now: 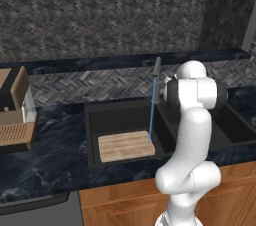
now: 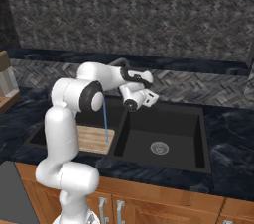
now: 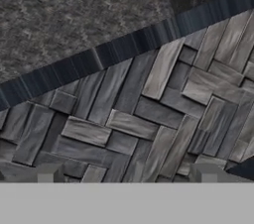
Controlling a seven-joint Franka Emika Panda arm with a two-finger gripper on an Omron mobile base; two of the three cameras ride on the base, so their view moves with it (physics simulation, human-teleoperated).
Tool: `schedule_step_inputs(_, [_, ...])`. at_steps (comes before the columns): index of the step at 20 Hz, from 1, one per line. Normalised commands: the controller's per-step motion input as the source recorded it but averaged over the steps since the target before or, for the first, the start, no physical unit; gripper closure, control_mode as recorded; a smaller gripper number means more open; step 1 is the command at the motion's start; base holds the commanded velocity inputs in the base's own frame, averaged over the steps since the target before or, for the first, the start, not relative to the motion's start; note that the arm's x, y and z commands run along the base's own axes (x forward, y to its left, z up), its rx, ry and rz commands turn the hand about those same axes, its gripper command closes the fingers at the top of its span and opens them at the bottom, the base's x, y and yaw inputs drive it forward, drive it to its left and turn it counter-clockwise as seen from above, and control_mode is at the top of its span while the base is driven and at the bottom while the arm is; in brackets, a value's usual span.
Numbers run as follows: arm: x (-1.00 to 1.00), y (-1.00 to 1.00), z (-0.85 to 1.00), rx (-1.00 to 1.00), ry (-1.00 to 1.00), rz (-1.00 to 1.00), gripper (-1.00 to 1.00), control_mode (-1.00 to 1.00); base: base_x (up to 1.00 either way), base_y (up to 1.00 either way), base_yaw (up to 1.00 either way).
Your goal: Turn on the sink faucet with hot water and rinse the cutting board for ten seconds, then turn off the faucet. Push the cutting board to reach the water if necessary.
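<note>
The dark sink faucet [image 1: 156,70] stands behind the black sink [image 1: 90,135]. A thin blue stream of water [image 1: 152,112] falls from it. The water [image 2: 105,119] lands near the right edge of the tan cutting board [image 1: 125,146], which lies flat in the left basin. My gripper [image 2: 148,97] hovers above the divider, to the right of the stream and well above the cutting board [image 2: 94,139]. In the hand view the gripper [image 3: 127,176] faces the tiled backsplash, open, with nothing between its fingertips [image 3: 49,173].
The right basin has a round silver drain [image 2: 159,147]. A brown-and-tan appliance [image 1: 15,115] stands on the dark marble counter [image 1: 45,165] at the left. A dark ledge [image 3: 124,49] runs along the backsplash. Wooden cabinets [image 2: 149,198] sit below.
</note>
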Motion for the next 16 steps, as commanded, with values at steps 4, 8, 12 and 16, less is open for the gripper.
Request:
schedule_step_inputs(4, [-0.47, -0.07, 0.14, 0.0, 0.02, 0.13, -1.0, -1.0, 0.0, 0.0, 0.0])
schedule_step_inputs(8, [-0.57, -0.16, 0.04, 0.0, 0.0, 0.18, -1.0, -1.0, 0.0, 0.0, 0.0])
schedule_step_inputs(12, [-0.47, -0.36, 0.01, 0.0, 0.0, 0.2, -1.0, -1.0, 0.0, 0.0, 0.0])
schedule_step_inputs(16, [-0.19, -0.41, 0.01, 0.0, 0.0, 0.15, -1.0, -1.0, 0.0, 0.0, 0.0])
